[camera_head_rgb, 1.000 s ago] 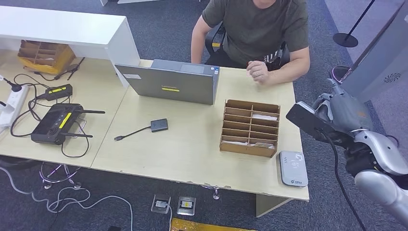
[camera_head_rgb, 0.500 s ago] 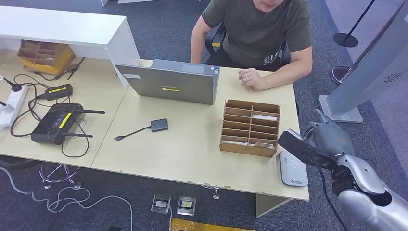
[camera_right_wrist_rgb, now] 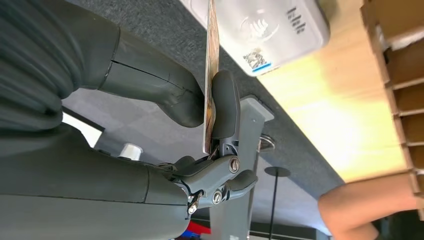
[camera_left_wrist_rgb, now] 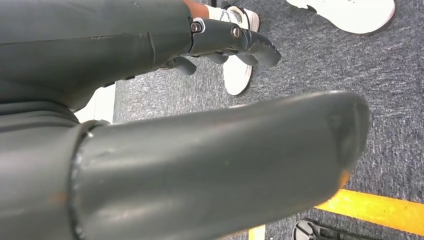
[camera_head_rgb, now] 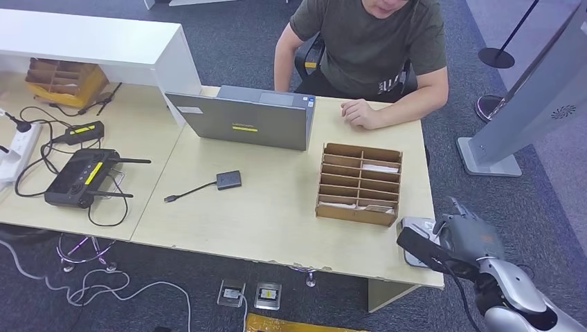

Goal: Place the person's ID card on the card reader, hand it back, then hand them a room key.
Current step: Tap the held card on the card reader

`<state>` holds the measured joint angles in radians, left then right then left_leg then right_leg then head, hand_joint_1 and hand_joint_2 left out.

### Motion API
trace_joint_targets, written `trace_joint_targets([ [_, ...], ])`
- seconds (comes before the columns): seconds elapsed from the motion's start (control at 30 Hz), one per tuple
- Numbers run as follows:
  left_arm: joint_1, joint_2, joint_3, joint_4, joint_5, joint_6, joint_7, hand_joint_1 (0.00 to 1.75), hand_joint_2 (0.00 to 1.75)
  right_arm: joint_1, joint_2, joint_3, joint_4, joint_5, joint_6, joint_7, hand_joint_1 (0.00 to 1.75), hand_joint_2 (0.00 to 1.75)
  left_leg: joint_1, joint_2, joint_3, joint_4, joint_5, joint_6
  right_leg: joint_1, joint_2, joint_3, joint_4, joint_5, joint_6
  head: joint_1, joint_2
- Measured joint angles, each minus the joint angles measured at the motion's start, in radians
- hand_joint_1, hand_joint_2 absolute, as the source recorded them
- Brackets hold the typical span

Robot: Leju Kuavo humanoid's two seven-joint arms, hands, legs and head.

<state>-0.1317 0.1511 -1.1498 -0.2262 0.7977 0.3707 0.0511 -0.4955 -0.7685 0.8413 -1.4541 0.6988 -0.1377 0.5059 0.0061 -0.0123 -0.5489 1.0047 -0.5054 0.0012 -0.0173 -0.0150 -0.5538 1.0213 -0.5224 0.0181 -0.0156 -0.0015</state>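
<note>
Right hand (camera_head_rgb: 460,238) now lower right of the head frame, down from mid-right a second ago, and come in over the tabletop's (camera_head_rgb: 277,207) near right corner. Pinching the ID card (camera_right_wrist_rgb: 211,75) between thumb and a dark finger, seen edge-on in the right wrist view. Card reader (camera_head_rgb: 414,232) half covered by the hand in the head view; in the wrist view (camera_right_wrist_rgb: 265,30) lying just past the card's far edge, card apparently not yet touching it, though hard to tell for sure. Reads as the last stretch of the first step: card brought down to the reader, not yet laid flat. Likely needs turning flat before release.

Left hand (camera_left_wrist_rgb: 200,165) hanging over grey carpet, nothing seen in it; open or closed cannot be told from so close a view.

Person seated at the far side, upper centre of the head frame, their hand (camera_head_rgb: 360,113) resting on the tabletop. Wooden sorter (camera_head_rgb: 360,183) standing just left of the reader, slots holding a few pale cards, presumably room keys. Tall side of the sorter close to the hand's path: some risk of a knock. Laptop (camera_head_rgb: 242,121) at upper centre, small adapter with cable (camera_head_rgb: 227,180) mid-frame, black controller (camera_head_rgb: 79,176) and cables at left, all well apart from the work.
</note>
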Motion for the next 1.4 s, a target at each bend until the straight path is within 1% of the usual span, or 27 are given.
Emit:
trace_joint_targets([
  [0.2,0.000,0.000,0.000,0.000,0.001,0.000,0.000,0.00,0.00,0.007,0.031,0.007,0.027,0.033,-0.006,-0.040,1.75,1.75,0.000,0.000,0.000,0.000,0.000,0.000,0.000,0.000,0.000,0.000,0.000,0.000,0.000,0.000],
  [0.5,-0.001,0.000,0.000,0.000,-0.007,-0.002,0.002,0.00,0.00,-0.001,0.061,0.012,0.053,0.039,0.005,-0.047,1.75,1.75,0.000,0.000,0.000,0.000,0.000,0.000,0.000,0.000,0.000,0.000,0.000,0.000,0.000,0.000],
  [0.7,-0.002,0.000,0.000,0.000,-0.008,-0.004,0.005,0.00,0.00,-0.011,0.080,0.028,0.090,0.004,0.005,-0.033,1.75,1.75,0.000,0.000,0.000,0.000,0.000,0.000,0.000,0.000,0.000,0.000,0.000,0.000,0.000,0.000],
  [1.0,-0.001,0.000,0.000,0.000,-0.009,-0.007,0.005,0.00,0.00,-0.013,0.087,0.031,0.152,-0.016,-0.020,-0.026,1.75,1.75,0.000,0.000,0.000,0.000,0.000,0.000,0.000,0.000,0.000,0.000,0.000,0.000,0.000,0.000],
  [1.4,0.000,0.001,0.000,0.000,-0.008,-0.004,0.005,0.00,0.00,-0.013,0.088,0.029,0.178,-0.028,-0.024,-0.032,1.75,1.75,0.000,0.000,0.001,0.000,0.000,0.000,0.000,0.000,0.001,0.000,0.000,0.000,0.000,0.000],
])
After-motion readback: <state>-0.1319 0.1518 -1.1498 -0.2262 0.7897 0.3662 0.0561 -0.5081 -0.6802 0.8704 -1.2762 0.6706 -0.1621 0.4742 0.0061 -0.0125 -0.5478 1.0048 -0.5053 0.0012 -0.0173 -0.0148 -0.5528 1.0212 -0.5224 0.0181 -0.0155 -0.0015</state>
